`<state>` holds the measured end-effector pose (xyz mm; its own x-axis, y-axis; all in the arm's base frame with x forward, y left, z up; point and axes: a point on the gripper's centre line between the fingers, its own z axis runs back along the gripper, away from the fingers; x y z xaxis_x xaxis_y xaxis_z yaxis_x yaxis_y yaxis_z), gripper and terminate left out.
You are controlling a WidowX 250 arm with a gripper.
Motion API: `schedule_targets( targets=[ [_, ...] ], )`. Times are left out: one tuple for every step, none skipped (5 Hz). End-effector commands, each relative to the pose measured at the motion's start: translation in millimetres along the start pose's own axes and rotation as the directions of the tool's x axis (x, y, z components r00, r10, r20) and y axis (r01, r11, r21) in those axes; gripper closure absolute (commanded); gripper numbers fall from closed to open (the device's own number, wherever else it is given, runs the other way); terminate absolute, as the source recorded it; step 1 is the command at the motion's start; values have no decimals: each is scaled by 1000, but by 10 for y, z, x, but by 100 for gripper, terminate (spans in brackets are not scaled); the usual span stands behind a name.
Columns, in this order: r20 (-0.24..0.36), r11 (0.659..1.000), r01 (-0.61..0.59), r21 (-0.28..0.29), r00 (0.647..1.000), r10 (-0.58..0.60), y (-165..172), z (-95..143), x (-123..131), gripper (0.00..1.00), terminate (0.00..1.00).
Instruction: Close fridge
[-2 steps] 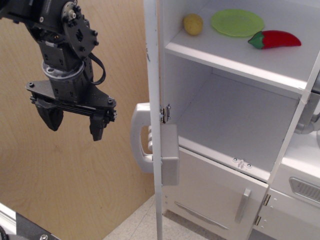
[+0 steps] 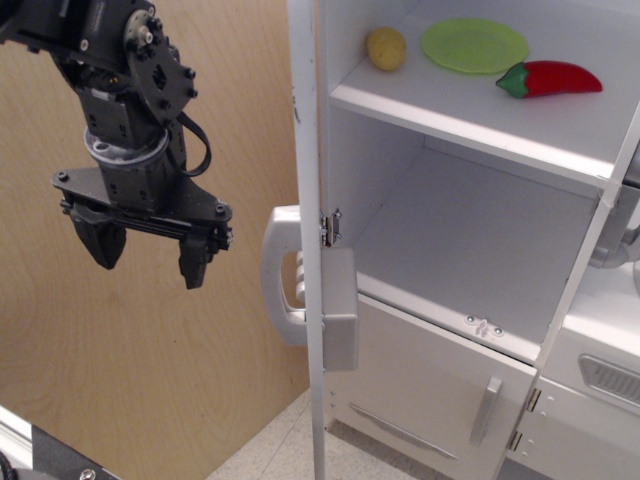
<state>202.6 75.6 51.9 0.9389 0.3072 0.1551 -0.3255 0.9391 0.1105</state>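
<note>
The white toy fridge (image 2: 470, 230) stands open, its white shelves bare to view. Its large door (image 2: 308, 200) is swung out and seen edge-on, with a white handle loop (image 2: 280, 275) on its outer face and a grey block (image 2: 340, 310) on its inner side. My black gripper (image 2: 148, 248) hangs open and empty to the left of the door's outer face, about a hand's width from it, at roughly the height of the handle loop.
On the upper shelf lie a yellow potato (image 2: 386, 47), a green plate (image 2: 474, 45) and a red pepper (image 2: 548, 79). A smaller lower door with a short silver handle (image 2: 487, 408) sits below. A plywood wall (image 2: 150, 380) is behind my arm.
My gripper has dropped slightly and shifted a little; the door has not moved.
</note>
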Motion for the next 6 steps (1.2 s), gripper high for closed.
schedule_targets(
  targets=[
    [78,998,15,-59,997,-11,-189,100,260,0,0],
    [102,996,36,-81,994,-27,-284,275,333,0,0],
    [92,990,52,-127,995,-40,-408,451,414,0,0],
    [109,987,43,-153,994,-26,-555,662,483,0,0],
    [125,986,53,-158,992,-33,-672,847,499,0,0],
    [133,985,56,-162,991,-34,-753,989,554,0,0]
  ],
)
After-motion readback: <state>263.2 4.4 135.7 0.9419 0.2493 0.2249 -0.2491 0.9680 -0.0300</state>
